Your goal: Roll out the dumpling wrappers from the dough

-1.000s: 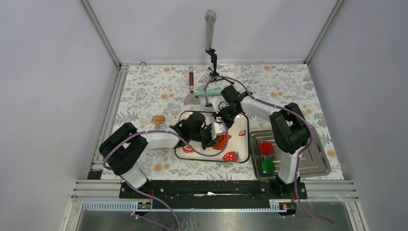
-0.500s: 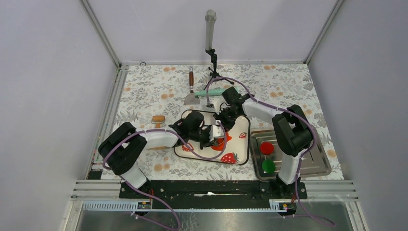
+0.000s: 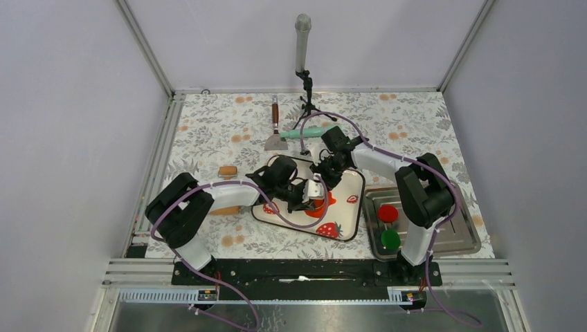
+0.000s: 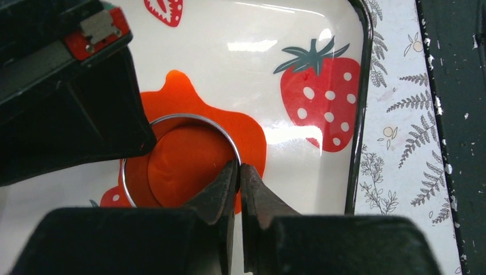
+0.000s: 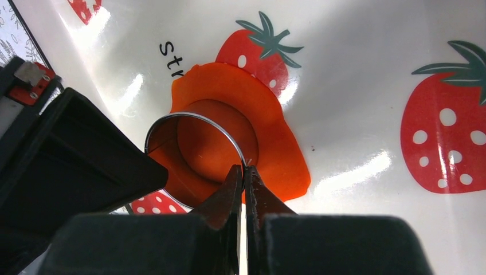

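Observation:
The dough [image 4: 254, 136] lies as a flat, irregular orange-red sheet on the strawberry tray [image 3: 347, 205]. A small metal ring cutter [image 4: 172, 117] stands on it. Inside the ring a round patch of the clay shows, a dumpling wrapper [image 5: 215, 140]; I cannot tell whether it is cut free. My left gripper [image 4: 239, 169] is shut on the ring's thin rim on one side. My right gripper [image 5: 243, 170] is shut on the rim opposite. In the top view the left gripper [image 3: 311, 196] and the right gripper [image 3: 322, 184] meet over the dough [image 3: 327, 203].
A metal tray [image 3: 457, 238] at the right holds a crimson disc [image 3: 387, 213] and a green disc [image 3: 390, 239]. Behind the strawberry tray lie a scraper [image 3: 274, 135] and a green rolling pin [image 3: 305, 132]. A small wooden dough roller sits left. A microphone stand [image 3: 302, 48] rises at the back.
The strawberry tray has slid and turned slightly to the right, and the metal tray has shifted right with it. Both grippers followed and stay shut on the ring.

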Robot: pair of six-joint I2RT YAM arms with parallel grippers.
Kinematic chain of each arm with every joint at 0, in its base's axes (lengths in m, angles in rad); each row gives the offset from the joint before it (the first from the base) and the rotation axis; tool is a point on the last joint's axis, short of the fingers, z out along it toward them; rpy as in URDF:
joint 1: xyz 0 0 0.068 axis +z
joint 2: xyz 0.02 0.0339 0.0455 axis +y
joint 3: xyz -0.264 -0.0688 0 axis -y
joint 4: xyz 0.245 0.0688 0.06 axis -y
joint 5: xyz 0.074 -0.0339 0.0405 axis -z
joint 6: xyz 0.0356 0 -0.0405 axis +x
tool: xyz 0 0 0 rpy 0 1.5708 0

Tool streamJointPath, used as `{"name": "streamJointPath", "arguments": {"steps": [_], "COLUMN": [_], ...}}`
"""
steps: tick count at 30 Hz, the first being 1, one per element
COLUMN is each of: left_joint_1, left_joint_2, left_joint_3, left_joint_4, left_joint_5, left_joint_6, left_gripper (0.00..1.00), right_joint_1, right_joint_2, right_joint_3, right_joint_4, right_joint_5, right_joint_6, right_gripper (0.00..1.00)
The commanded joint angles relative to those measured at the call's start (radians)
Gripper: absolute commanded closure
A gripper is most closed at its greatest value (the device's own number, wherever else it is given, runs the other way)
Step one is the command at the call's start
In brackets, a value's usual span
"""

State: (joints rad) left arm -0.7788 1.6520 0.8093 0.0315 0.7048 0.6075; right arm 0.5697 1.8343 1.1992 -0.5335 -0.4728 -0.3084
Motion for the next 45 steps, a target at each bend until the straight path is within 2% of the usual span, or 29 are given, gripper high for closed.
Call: {"name": "streamJointPath", "arguments": {"steps": [1,4,6,9,12,15,19,24,29,43,45], "left_joint_1": [0.053,0.052,0.052,0.05,0.053,0.054,0.072,0.084,0.085,0.086,0.085], "left_joint_2": [-0.042,-0.151,-0.226,-0.296,-0.293,-0.255,-0.184,-0.119,-0.061,0.01,0.03], "left_joint_3": [0.01,0.007,0.003,0.023,0.065,0.088,0.107,0.094,0.093,0.069,0.073], "left_joint_4": [-0.12,-0.092,-0.082,-0.106,-0.174,-0.196,-0.216,-0.143,-0.094,-0.053,-0.061], "left_joint_5": [-0.146,-0.18,-0.205,-0.273,-0.328,-0.407,-0.439,-0.381,-0.289,-0.25,-0.255], "left_joint_6": [-0.074,-0.197,-0.282,-0.422,-0.553,-0.726,-0.97,-1.067,-1.112,-1.114,-1.109], "left_gripper": [0.85,0.66,0.6,0.54,0.53,0.53,0.55,0.55,0.55,0.65,0.7], "right_joint_1": [0.002,0.002,0.001,0.001,0.001,0.001,-0.027,-0.048,-0.048,-0.048,-0.048], "right_joint_2": [0.038,0.035,0.025,-0.005,-0.038,-0.066,-0.1,-0.17,-0.162,-0.064,-0.046], "right_joint_3": [0.008,0.075,0.122,0.16,0.162,0.146,0.066,-0.059,-0.101,-0.111,-0.111], "right_joint_4": [-0.237,-0.261,-0.289,-0.328,-0.34,-0.34,-0.296,-0.15,-0.088,-0.01,-0.013], "right_joint_5": [0.053,0.037,0.017,-0.012,-0.026,-0.015,-0.019,-0.043,-0.059,-0.074,-0.075], "right_joint_6": [-0.004,0.01,0.023,0.058,0.116,0.181,0.291,0.455,0.485,0.529,0.524], "right_gripper": [1.0,0.95,0.83,0.65,0.57,0.53,0.52,0.52,0.52,0.64,0.68]}}
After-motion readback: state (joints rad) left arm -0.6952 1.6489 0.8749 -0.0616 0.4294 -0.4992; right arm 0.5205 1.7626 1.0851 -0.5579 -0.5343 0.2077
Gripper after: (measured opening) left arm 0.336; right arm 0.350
